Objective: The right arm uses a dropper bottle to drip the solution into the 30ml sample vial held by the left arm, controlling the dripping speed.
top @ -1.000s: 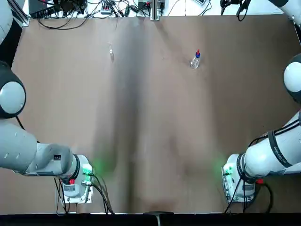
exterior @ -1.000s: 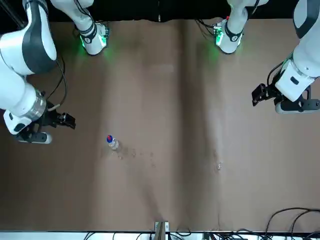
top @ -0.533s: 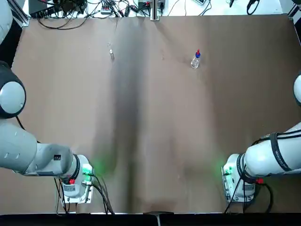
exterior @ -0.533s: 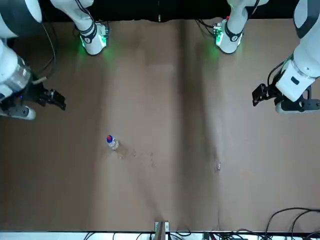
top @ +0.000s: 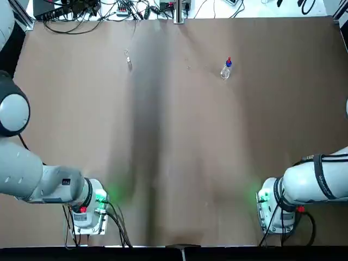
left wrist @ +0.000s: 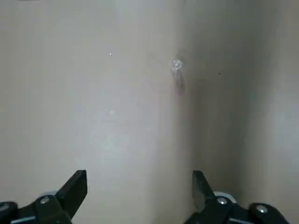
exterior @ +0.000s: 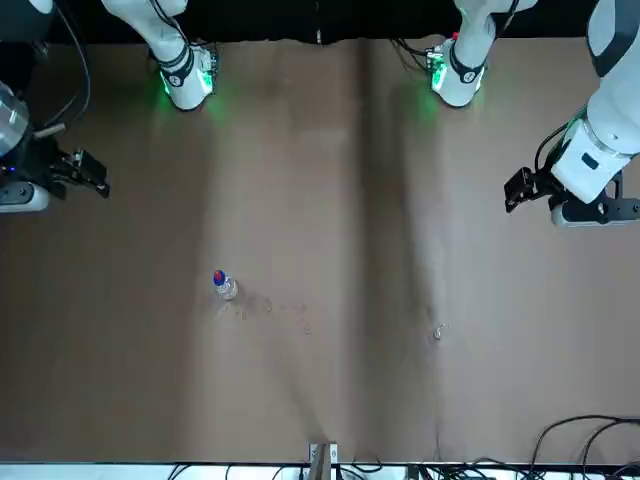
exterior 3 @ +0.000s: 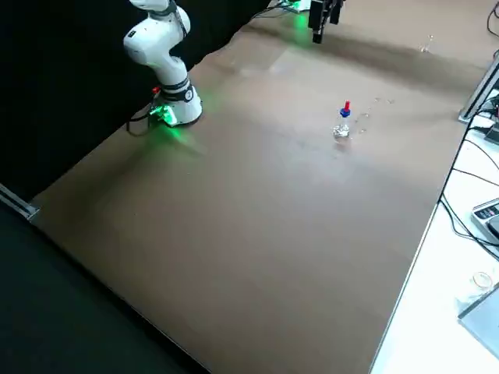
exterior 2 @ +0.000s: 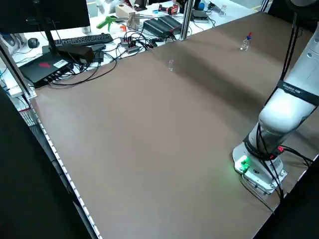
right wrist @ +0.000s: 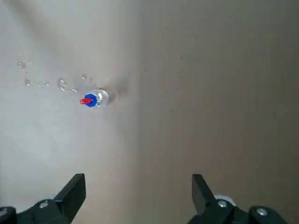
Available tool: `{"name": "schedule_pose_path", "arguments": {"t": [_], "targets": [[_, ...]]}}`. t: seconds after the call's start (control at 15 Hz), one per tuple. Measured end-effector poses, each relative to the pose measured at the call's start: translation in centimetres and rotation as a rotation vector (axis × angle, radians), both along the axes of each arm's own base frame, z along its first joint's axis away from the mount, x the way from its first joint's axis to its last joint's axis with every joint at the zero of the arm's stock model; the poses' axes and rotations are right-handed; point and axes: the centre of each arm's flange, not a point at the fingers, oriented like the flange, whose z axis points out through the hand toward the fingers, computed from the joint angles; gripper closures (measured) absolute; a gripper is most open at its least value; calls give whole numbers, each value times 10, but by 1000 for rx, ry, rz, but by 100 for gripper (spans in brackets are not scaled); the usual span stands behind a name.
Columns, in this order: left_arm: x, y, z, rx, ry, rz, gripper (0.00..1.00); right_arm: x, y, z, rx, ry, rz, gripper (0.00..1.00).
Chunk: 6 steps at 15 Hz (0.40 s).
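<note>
The dropper bottle [top: 226, 69] [exterior: 224, 284] [right wrist: 93, 99], clear with a blue collar and red bulb, stands upright alone on the brown table, far side, right of centre. The tiny clear sample vial [top: 128, 60] [exterior: 438, 332] [left wrist: 177, 65] stands alone on the far left part. My right gripper [exterior: 90, 178] [right wrist: 136, 191] hovers open and empty at the table's right edge, well short of the bottle. Open and empty too, my left gripper [exterior: 515, 190] [left wrist: 138, 191] hangs over the left side, far from the vial.
A few droplets [right wrist: 60, 84] lie on the table [top: 174, 163] beside the dropper bottle. Cables and electronics [top: 81, 11], a keyboard [exterior 2: 82, 40] and a metal post [top: 178, 12] line the far edge. The arm bases [top: 87, 209] [top: 274, 209] glow green at the near edge.
My right gripper has drawn back toward my own side and outward to the right, away from the dropper bottle. Left arm, bottle and vial have not moved.
</note>
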Motion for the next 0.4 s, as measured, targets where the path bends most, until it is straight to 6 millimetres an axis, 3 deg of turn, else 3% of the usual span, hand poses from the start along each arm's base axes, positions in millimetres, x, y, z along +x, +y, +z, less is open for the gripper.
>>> {"name": "schedule_pose_path", "arguments": {"t": [0.13,0.4], "targets": [[0,0,0,0,0,0,1,-6,-9,0,-2,4,-8,0],[0,0,0,0,0,0,1,-19,-9,-11,-5,4,9,0]]}}
